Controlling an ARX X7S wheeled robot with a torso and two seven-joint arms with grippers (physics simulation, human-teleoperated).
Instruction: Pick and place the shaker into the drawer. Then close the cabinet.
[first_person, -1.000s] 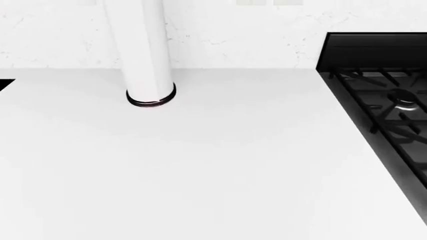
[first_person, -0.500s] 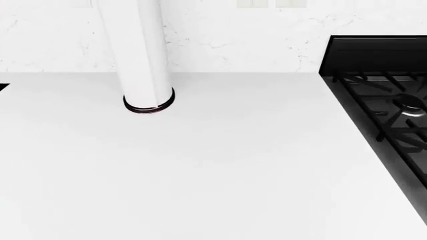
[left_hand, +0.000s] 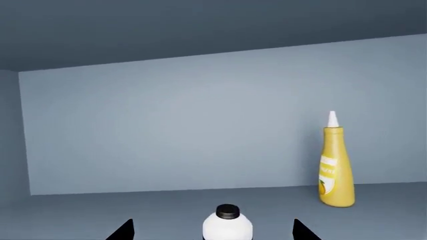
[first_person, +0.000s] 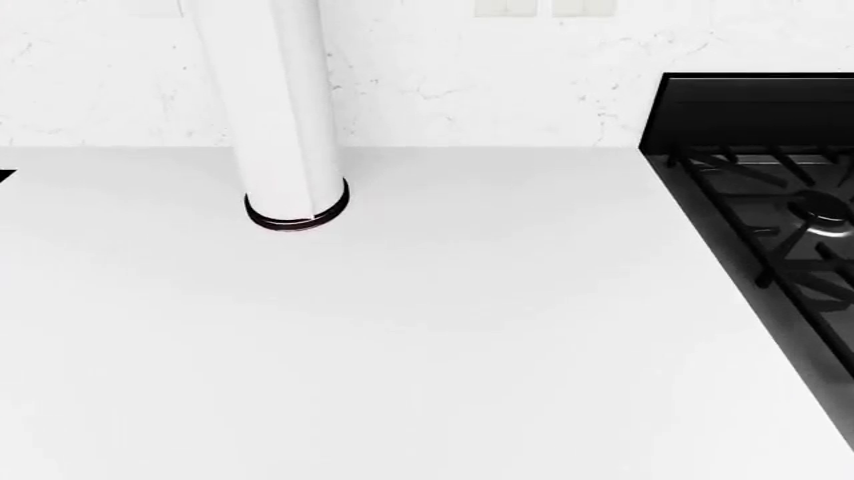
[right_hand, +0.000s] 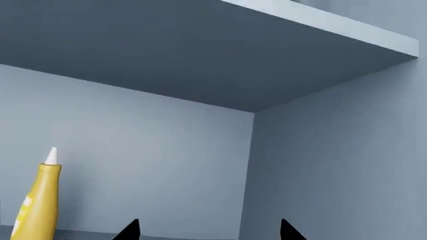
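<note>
Likely light and slick, the white black-capped shaker (left_hand: 227, 225) wants gripping at its body. Both jaws stand spread, empty

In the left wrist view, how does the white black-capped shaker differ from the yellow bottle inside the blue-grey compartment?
The shaker is white with a black cap; the yellow squeeze bottle is yellow with a white pointed nozzle and a label. The shaker sits between the left gripper fingers, cut off by the frame edge; the squeeze bottle shows whole, farther back near the rear wall. The shaker looks rounder, the squeeze bottle slimmer. Both stand upright on the same blue-grey floor.
</note>
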